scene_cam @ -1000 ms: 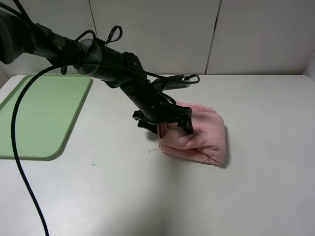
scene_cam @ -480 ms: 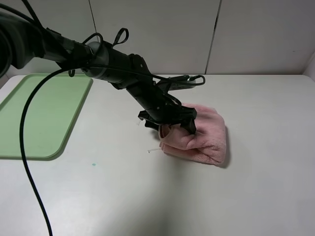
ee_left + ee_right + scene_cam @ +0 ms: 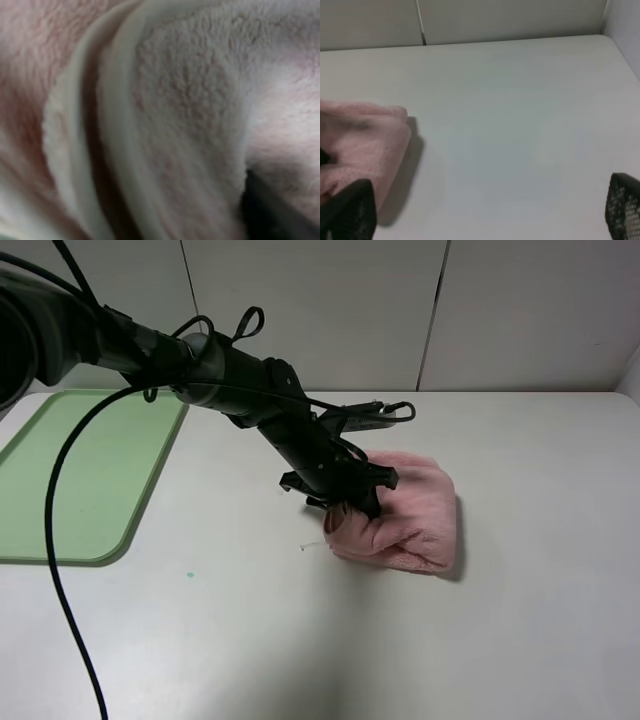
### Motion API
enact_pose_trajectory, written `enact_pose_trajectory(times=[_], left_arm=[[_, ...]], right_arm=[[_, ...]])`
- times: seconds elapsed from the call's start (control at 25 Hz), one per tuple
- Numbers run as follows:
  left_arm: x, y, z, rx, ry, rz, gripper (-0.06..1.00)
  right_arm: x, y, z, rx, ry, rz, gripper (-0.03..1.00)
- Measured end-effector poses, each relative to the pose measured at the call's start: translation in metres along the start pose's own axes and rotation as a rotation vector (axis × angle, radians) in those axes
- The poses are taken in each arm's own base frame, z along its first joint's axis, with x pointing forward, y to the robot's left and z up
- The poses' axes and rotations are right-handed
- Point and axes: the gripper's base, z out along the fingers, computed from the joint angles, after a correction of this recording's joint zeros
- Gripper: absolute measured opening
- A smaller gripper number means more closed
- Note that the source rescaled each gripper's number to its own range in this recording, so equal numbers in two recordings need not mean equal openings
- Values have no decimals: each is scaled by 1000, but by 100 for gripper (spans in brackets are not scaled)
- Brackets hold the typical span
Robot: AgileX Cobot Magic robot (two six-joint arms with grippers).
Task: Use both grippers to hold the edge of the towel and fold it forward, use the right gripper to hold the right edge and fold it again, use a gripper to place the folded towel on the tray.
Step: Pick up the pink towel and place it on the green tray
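The pink towel (image 3: 412,508) lies folded into a thick bundle near the middle of the white table. My left gripper (image 3: 350,502) reaches in from the left, its black fingers clamped on the bundle's left end, which bunches up between them. In the left wrist view the towel (image 3: 185,100) fills the picture, with its pale hem (image 3: 115,125) curving across and one dark fingertip (image 3: 265,215) at the corner. The pale green tray (image 3: 90,470) lies flat at the far left, holding nothing. My right gripper (image 3: 487,210) is open over bare table to the right of the towel (image 3: 365,135).
A small white tag (image 3: 311,546) sticks out on the table at the towel's near-left corner. A black cable (image 3: 50,540) hangs from the left arm down across the table's left front. White wall panels stand behind the table's far edge.
The left gripper's fingers have drawn together on the towel's left end, and that end now bunches up slightly. The right gripper has not moved.
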Motion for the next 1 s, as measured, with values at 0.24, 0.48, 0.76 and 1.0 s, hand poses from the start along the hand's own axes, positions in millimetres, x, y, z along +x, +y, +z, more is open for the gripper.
enact_pose_trajectory(times=[0.24, 0.48, 0.76, 1.0], left_arm=[[0, 0, 1, 1, 3, -5, 13], [1, 0, 1, -2, 5, 0, 13], [2, 1, 0, -5, 19, 7, 13], [0, 6, -21, -61, 41, 68, 13]], right_arm=[[0, 0, 0, 0, 0, 0, 100], [0, 0, 0, 0, 0, 0, 100], [0, 0, 0, 0, 0, 0, 100], [0, 0, 0, 0, 0, 0, 100]])
